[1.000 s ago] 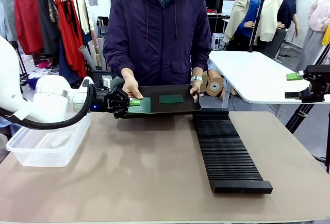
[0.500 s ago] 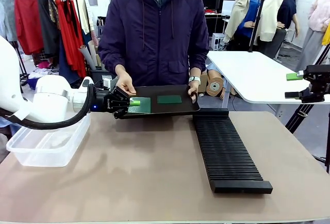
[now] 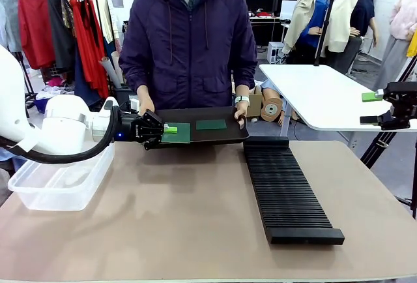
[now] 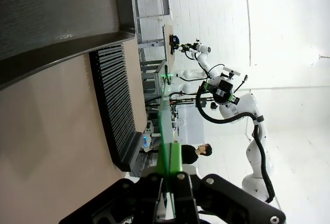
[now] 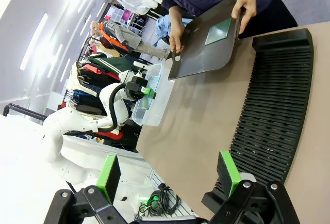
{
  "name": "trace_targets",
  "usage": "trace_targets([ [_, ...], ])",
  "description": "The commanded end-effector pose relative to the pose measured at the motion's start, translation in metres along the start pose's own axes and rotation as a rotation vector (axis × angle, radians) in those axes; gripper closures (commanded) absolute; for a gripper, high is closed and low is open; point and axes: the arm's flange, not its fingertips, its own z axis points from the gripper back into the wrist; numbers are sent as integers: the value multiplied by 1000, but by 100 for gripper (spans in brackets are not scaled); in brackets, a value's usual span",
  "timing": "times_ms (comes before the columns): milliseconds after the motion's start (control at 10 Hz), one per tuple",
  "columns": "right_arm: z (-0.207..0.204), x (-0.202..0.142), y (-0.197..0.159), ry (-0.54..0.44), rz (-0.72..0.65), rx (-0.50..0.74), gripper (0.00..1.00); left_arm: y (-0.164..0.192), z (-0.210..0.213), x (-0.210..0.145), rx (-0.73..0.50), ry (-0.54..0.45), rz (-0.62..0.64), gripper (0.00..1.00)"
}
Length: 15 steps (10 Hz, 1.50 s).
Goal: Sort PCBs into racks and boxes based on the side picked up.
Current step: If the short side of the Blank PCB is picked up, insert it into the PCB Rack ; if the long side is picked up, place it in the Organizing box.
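A: Starting at the left of the front view, what was there?

B: A clear box (image 3: 62,182) sat on the table (image 3: 195,231) at the left edge. Just above its right end, the left hand (image 3: 166,128) was clamped tight on the left end of a board (image 3: 177,133). The board lay flat, pale face up, over the near left corner of the black tray (image 3: 195,115).

A: Was the board free of the tray?

B: I could not tell from the front. In the left wrist view it showed edge-on between the green pads, and the tray's rim in the upper left looked apart from it.

A: So how should the lift have gone?

B: Pinched at one end only, the board would likely swivel if jerked. I judged a slow, level rise was best, then a pull back toward the left of the frame, clear of the rim. The person's hand (image 3: 144,105) on the tray's left end was just beside the grip, so there was little room to swing.

A: And further right?

B: A darker board (image 3: 211,124) lay mid-tray. The ribbed black rack (image 3: 287,188) ran from the tray's near edge down toward the lower right. For a slot there, the board would need turning on edge. The box was the nearer drop.

A: The other arm?

B: The right hand (image 3: 369,108) hung at the far right edge, jaws wide with nothing between them, well apart from everything.
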Motion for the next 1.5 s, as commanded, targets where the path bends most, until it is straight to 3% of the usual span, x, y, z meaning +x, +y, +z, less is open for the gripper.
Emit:
trace_targets([
  [0,1,1,3,7,-2,2,0,-1,-1,0,-4,2,-3,100],
  [500,1,1,3,7,-2,2,0,0,0,0,0,0,0,100],
  [700,1,1,3,7,-2,2,0,-17,10,6,39,-19,-29,100],
  [1100,1,1,3,7,-2,2,0,-65,81,29,296,-69,-83,100],
  [1400,1,1,3,7,-2,2,0,-98,134,36,512,-2,-131,100],
])
